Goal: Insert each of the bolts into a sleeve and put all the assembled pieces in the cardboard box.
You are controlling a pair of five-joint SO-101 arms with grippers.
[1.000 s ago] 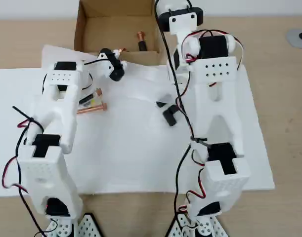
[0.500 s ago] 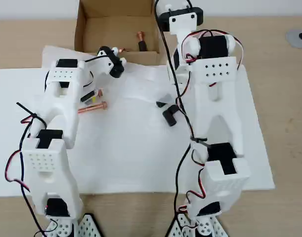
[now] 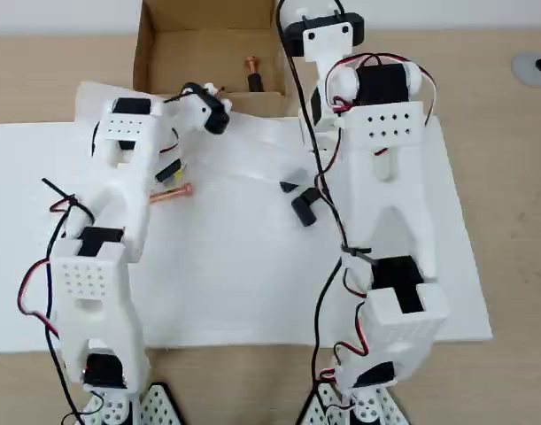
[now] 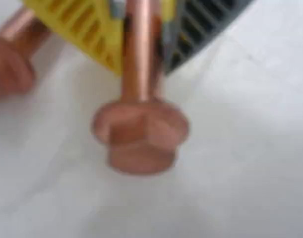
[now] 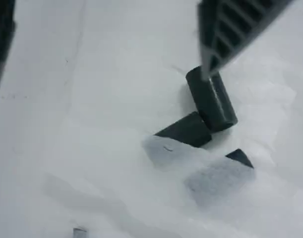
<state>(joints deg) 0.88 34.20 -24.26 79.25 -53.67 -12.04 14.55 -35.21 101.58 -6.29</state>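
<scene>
Bolt (image 4: 140, 114) first: hanging head-down, showing a smooth copper shank and a flanged hex head, hovering over or touching the white sheet (image 4: 250, 163), impossible to tell which. Being clamped at the shank by the left gripper (image 4: 141, 54), closed tight between a ribbed yellow finger (image 4: 77, 29) and a ribbed black finger (image 4: 201, 25). Lying flat just beside it, a second bolt (image 3: 173, 190), near the left arm in the high view.

Standing wide open over the sheet, gripping nothing: the right gripper (image 5: 104, 74). Resting beneath it, matte black sleeves (image 5: 211, 99), short cylinders, two touching at an angle. Tucking half under a raised fold of sheet, a third sleeve (image 5: 239, 157), that fold being plain in the right wrist view and hard to make out from above.

Stretching between the two arms and toward the near edge, a broad flat run of sheet. Crumpling at its far edge against the front wall of the cardboard box (image 3: 146, 53). Sitting open-topped at the far side of the wooden table (image 3: 509, 177) and holding at least two pieces, one with its copper head showing above a dark sleeve.
</scene>
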